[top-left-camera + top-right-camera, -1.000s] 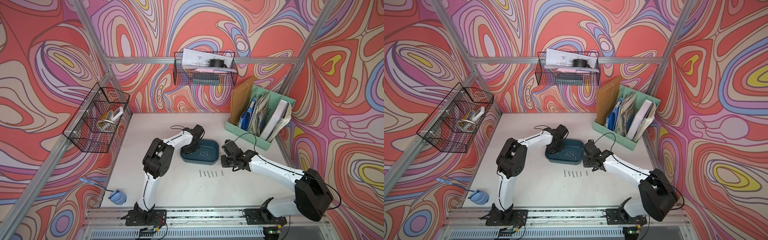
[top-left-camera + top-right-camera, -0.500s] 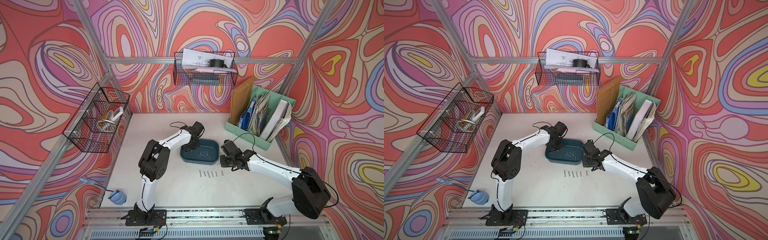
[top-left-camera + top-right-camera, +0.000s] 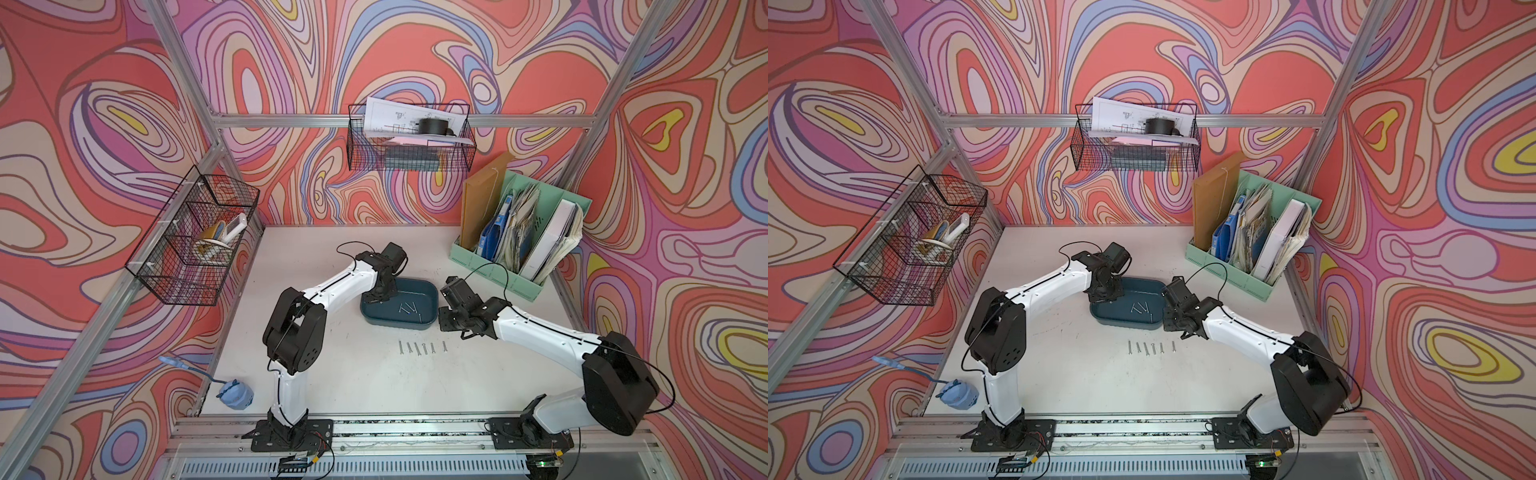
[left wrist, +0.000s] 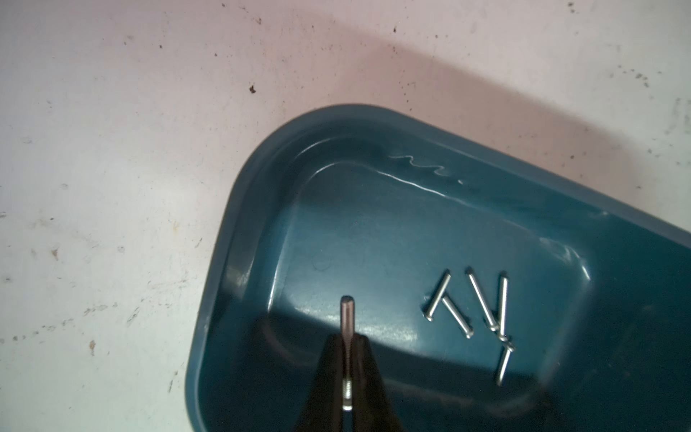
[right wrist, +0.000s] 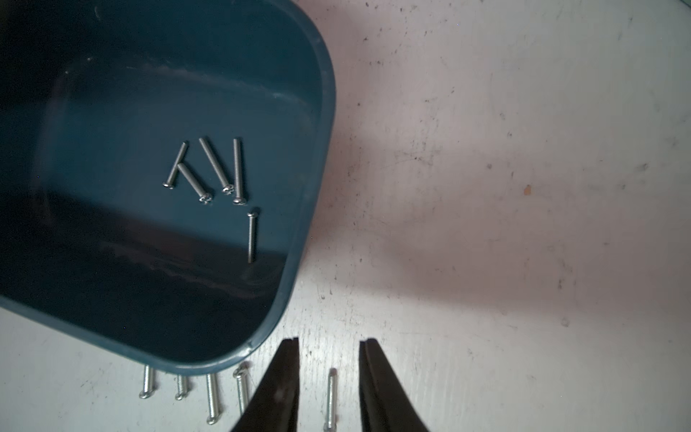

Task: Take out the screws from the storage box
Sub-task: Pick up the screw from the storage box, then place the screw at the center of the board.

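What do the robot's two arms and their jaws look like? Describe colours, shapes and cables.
The left arm and right arm match: smooth white tubular links joined by bulky black rounded joints, on black base plates. A thin black cable loops along each toward the wrist. The jaws are black and taper to narrow tips.

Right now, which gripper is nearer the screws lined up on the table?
Right. The right gripper hangs open over the end of the row, outside the storage box; the left gripper is over it, shut on a screw.
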{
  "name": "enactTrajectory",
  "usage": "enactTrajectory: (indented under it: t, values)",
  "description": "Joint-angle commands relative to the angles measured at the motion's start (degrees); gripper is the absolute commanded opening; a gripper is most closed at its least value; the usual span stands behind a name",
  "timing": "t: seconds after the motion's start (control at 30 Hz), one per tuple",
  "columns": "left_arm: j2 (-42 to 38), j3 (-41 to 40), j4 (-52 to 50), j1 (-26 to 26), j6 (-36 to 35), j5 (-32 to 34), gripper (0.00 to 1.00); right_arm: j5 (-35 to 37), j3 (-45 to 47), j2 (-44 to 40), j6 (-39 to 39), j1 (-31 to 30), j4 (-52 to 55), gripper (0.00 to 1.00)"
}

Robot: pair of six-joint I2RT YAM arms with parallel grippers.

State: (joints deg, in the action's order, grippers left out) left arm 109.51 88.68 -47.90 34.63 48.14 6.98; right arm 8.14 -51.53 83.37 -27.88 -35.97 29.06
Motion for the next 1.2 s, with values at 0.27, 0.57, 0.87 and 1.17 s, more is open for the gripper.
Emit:
enactTrajectory:
  t: [0.27, 0.57, 0.87, 1.17]
  values:
    - [-12.3, -10.5, -3.3, 2.6, -2.0, -3.8, 0.0, 1.7, -0.8, -2.4, -0.1, 0.3, -0.7, 0.29]
    - [-20.8, -21.2, -0.5, 8.1, 0.4, -6.5, 0.0, 2.0, 0.1, -4.7, -0.6, 0.3, -0.9, 0.29]
    - [-20.5, -29.4, 10.1, 11.7, 3.4, -8.3, 0.0, 1.6, 0.5, -5.6, -1.5, 0.3, -0.6, 0.29]
    - [-13.9, -30.8, 17.6, 13.3, 4.1, -9.2, 0.0, 3.0, 1.1, -7.9, -1.6, 0.3, 0.9, 0.3]
